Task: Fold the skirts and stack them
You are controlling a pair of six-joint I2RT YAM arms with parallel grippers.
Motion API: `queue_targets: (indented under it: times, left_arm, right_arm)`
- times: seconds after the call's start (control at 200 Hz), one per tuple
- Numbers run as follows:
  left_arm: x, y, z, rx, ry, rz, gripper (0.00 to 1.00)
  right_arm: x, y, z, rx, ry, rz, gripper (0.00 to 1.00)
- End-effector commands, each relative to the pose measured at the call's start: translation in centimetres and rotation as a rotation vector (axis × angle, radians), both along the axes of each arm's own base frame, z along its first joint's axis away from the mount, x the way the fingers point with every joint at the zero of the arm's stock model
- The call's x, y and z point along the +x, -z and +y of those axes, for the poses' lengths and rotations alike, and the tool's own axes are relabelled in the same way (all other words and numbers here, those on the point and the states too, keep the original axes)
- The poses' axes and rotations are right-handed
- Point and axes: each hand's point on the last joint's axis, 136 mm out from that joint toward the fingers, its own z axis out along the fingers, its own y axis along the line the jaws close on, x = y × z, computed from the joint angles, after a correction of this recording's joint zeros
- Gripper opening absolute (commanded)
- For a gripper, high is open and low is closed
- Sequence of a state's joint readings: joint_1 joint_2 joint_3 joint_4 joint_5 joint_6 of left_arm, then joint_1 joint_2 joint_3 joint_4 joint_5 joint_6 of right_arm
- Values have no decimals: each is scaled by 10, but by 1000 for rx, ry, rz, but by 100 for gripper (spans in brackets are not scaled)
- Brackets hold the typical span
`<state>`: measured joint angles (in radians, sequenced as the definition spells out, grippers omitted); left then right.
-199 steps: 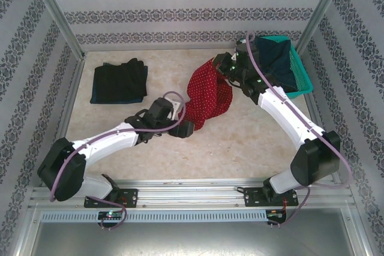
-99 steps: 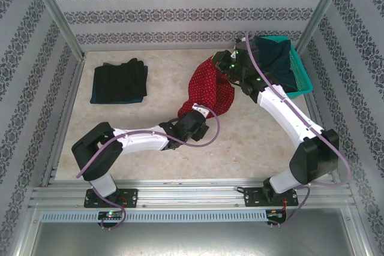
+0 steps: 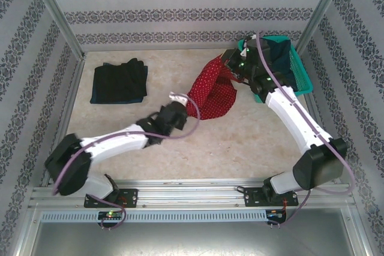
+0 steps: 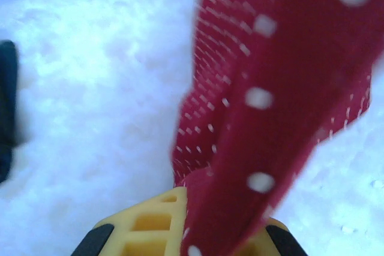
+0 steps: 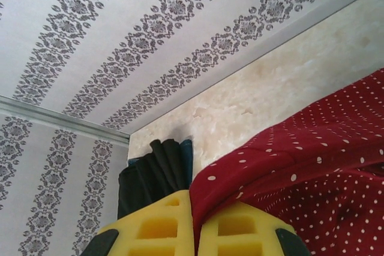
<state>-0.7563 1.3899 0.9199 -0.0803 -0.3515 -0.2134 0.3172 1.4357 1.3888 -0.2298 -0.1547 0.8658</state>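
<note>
Now L end effector (image 3: 182,105) has just shut on near corner of red dotted skirt (image 3: 213,91); R end effector (image 3: 231,64) stays clamped on far edge, cloth spanning btw both over surface (image 3: 240,142), so spreading can likely start.

Behind the left tool (image 4: 210,235) and right tool (image 5: 196,223): white arms (image 3: 114,143), black joints (image 3: 318,169), purple cables (image 3: 259,43); yellow gridded pads (image 5: 156,229) in front.
</note>
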Motion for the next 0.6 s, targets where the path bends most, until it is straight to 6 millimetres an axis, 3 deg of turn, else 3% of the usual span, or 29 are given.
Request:
queue_targets:
  times: [0.0,0.15,0.28,0.36,0.43,0.6]
  left_arm:
    - [3,-91,29,-104,49,-55,0]
    - [-1,-184,61,-85,110,-197,0]
    - [-5,-240,61,-102,219,-274,0]
    - [1,-260,58,-70,246,-308,0]
    - [15,-266,56,-35,247,-320,0]
    - [72,-267,67,-31,196,-310,0]
  right_arm:
    - [-25,-76,-14,4,-5,-180,0]
    - [-54,-124,-31,33,18,-307,0]
    - [-75,-156,-40,51,30,-410,0]
    - [-80,-166,-44,53,41,-450,0]
    - [-78,-168,-46,43,57,-471,0]
    - [-44,-148,-50,44,87,-436,0]
